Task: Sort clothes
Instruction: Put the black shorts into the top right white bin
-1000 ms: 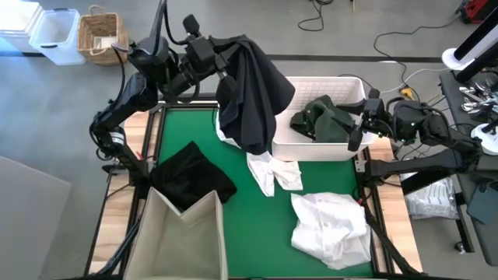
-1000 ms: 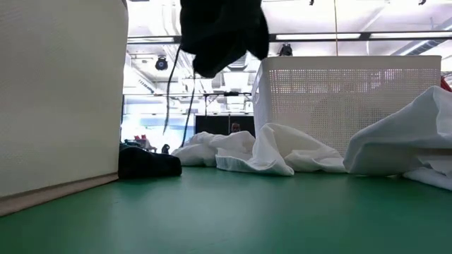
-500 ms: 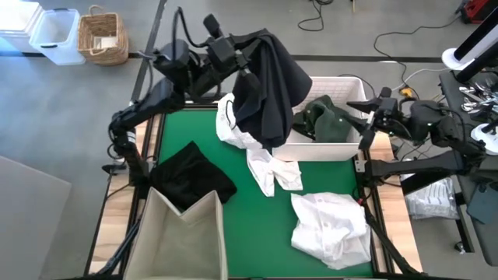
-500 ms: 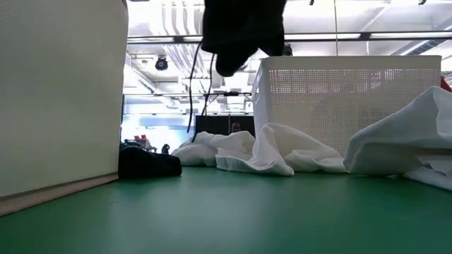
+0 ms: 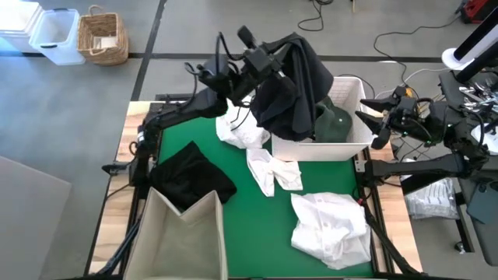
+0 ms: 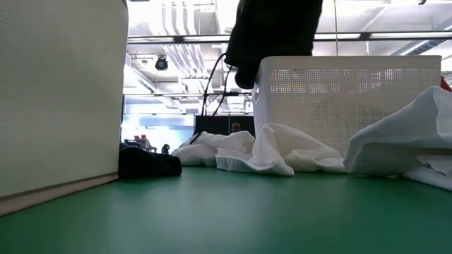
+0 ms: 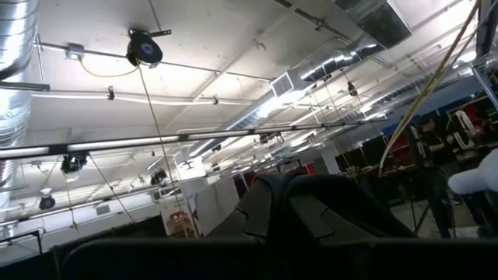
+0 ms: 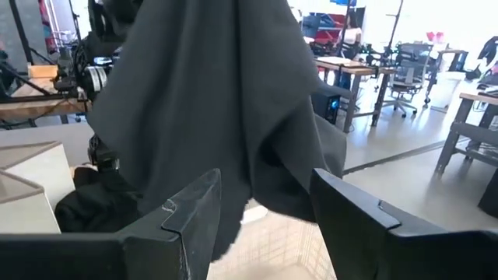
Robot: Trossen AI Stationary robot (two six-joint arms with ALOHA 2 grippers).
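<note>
The left pincer (image 5: 268, 58), clamped tight on a black garment (image 5: 294, 85), suspends it above the white basket (image 5: 352, 141) at the counter's far edge, apparently for release. The right pincer (image 5: 372, 118) waits open and empty beside the basket.

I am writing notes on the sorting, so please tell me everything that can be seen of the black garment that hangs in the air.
The black garment is soft, dark cloth, hanging in loose folds from the left tool, which is shut on its top. It is lifted clear of the green table and hangs over the near left part of the white basket, above the dark green garment inside. In the low view its bottom edge overlaps the basket's rim.
</note>
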